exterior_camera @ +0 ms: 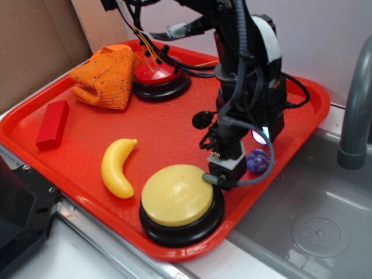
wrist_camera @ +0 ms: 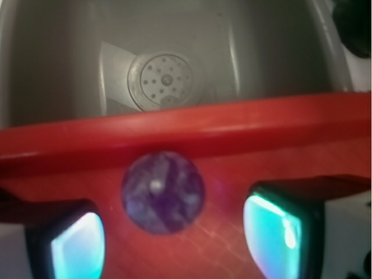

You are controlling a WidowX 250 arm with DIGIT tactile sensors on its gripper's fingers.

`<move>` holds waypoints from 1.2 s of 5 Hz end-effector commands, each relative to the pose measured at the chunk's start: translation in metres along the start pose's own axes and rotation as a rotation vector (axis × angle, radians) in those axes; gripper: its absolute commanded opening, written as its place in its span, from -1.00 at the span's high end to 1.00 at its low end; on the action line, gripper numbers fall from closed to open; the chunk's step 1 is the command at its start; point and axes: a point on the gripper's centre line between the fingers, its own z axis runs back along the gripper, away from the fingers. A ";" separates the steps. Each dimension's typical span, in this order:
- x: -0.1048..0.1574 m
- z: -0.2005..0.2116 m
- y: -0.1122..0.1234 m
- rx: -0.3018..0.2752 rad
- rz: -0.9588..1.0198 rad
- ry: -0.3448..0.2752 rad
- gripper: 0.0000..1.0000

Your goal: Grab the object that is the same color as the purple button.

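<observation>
The object, a small marbled purple ball [wrist_camera: 163,192], lies on the red tray [wrist_camera: 192,131] close to its rim by the sink. In the exterior view the ball [exterior_camera: 257,161] sits just right of my lowered gripper [exterior_camera: 237,167]. In the wrist view my gripper [wrist_camera: 174,235] is open, with nothing between its fingers. Its two cyan-lit fingers [wrist_camera: 78,247] stand either side of the ball and slightly short of it. The arm hides most of the purple button [exterior_camera: 259,137].
A yellow button [exterior_camera: 177,196] sits just left of the gripper, with a yellow banana [exterior_camera: 117,165] beyond it. A red button [exterior_camera: 160,77], an orange cloth [exterior_camera: 107,75] and a red block [exterior_camera: 52,124] lie farther off. The sink with its drain [wrist_camera: 164,78] lies past the tray rim.
</observation>
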 end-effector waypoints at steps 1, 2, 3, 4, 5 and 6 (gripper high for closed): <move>0.017 -0.001 -0.008 0.037 -0.028 0.027 -1.00; 0.017 -0.004 -0.009 0.031 -0.055 -0.004 1.00; 0.019 -0.005 -0.010 0.038 -0.051 0.010 1.00; 0.012 0.004 -0.006 0.059 0.033 0.010 1.00; 0.000 0.042 0.011 0.077 0.222 -0.021 1.00; -0.019 0.078 0.026 0.147 0.463 0.009 1.00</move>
